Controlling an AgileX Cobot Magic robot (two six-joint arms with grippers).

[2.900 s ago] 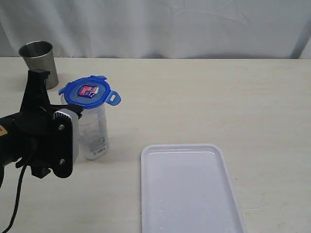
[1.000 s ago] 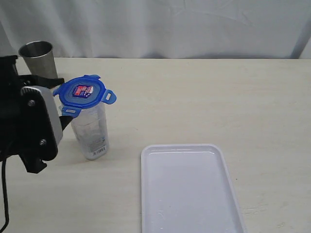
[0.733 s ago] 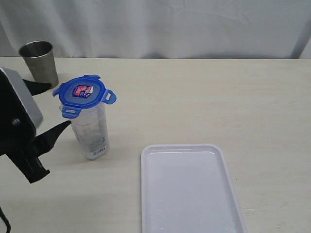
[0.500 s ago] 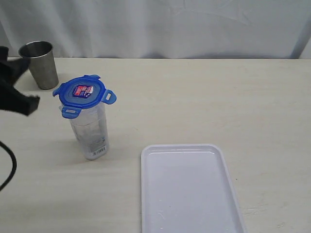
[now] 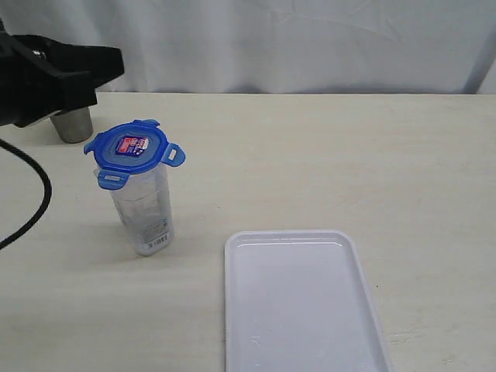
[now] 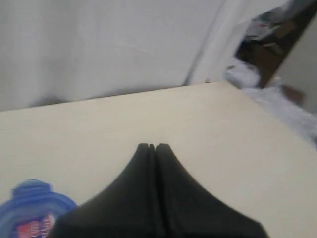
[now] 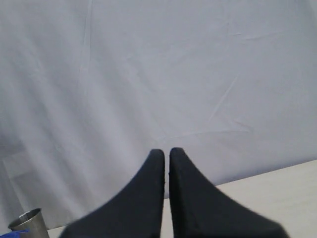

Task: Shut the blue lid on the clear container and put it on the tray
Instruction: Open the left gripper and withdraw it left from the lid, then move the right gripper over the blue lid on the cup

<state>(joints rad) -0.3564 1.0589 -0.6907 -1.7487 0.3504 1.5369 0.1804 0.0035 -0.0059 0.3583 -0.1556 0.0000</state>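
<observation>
The blue lid (image 5: pixel 133 147) rests on top of the clear container (image 5: pixel 145 213), which stands upright on the table (image 5: pixel 349 155) at the left of the exterior view. Its locking flaps stick outward rather than hugging the rim, so it probably isn't snapped shut yet.

The white tray (image 5: pixel 288 233) lies flat at about 4 o'clock from the container, well apart from it and with nothing on it.

The left gripper (image 6: pixel 152 147) hangs in the air at about 10 o'clock from the lid, touching nothing, its two fingers pressed together with no gap.

To do this step well, bring those closed tips over the sticker at the lid's centre and push straight down. The container is tall and narrow, so any sideways push will likely tip it. Then fold the flaps down one at a time before you grasp the body for the tray.

The right gripper (image 7: pixel 166 150) is also pinched closed and holds nothing. It faces the white curtain (image 7: pixel 198 74) and does not appear in the exterior view.

Hard to make out:
- You cannot tell whether the lid sits flush on the flange.
- The left arm covers most of the steel cup (image 5: pixel 75 128) at 11 o'clock from the container.
- The tray's near edge is cut off.
- The left wrist view is blurred and shows only a sliver of the lid.
</observation>
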